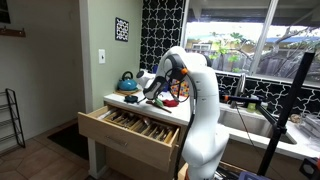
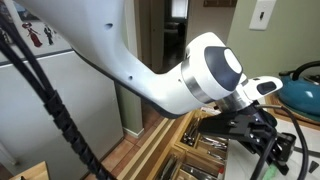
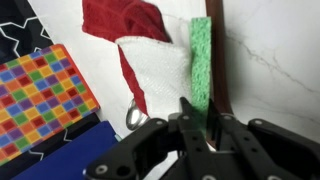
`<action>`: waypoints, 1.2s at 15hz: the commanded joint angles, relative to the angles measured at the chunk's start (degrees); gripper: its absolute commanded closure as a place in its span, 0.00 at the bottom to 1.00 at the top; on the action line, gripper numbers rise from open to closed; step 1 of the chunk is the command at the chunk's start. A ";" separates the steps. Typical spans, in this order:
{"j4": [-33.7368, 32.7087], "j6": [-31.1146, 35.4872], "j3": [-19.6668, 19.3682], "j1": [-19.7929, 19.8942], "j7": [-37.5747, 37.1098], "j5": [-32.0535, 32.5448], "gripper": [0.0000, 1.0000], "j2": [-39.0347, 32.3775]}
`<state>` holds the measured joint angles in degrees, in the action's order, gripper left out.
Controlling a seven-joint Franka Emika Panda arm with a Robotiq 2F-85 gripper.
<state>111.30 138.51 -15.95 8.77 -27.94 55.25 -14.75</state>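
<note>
One thin green sponge (image 3: 201,60), edge-on, in tool (image 3: 204,126)

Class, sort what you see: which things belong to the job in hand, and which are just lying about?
In hand: claw, green sponge at its fingertips.
Lying about: red-and-white cloth, checkered mat, teal kettle, open drawer.

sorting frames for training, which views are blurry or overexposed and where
In an exterior view the window is much brighter than the dim room around the open drawer; in an exterior view the near black cable and white arm are soft and out of focus; in the wrist view the hand is dark and blurred, the green sponge evenly lit but slightly soft.
</note>
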 commanded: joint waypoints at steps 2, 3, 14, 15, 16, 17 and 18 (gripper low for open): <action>4.38 2.71 2.07 -0.75 -1.57 0.10 0.96 5.81; 5.58 3.61 3.25 -0.41 0.11 -3.89 0.96 6.92; 17.22 8.39 8.18 -1.26 9.10 -40.80 0.96 15.23; 17.83 7.87 8.46 -1.33 10.61 -44.88 0.96 15.64; 18.25 7.65 8.55 -1.35 10.60 -47.70 0.96 15.82; 18.57 8.03 8.50 -1.30 9.82 -49.37 0.96 15.72; 18.05 7.68 8.25 -1.10 8.50 -50.56 0.96 14.79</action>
<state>127.37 146.40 -7.42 7.45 -18.97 9.96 -0.88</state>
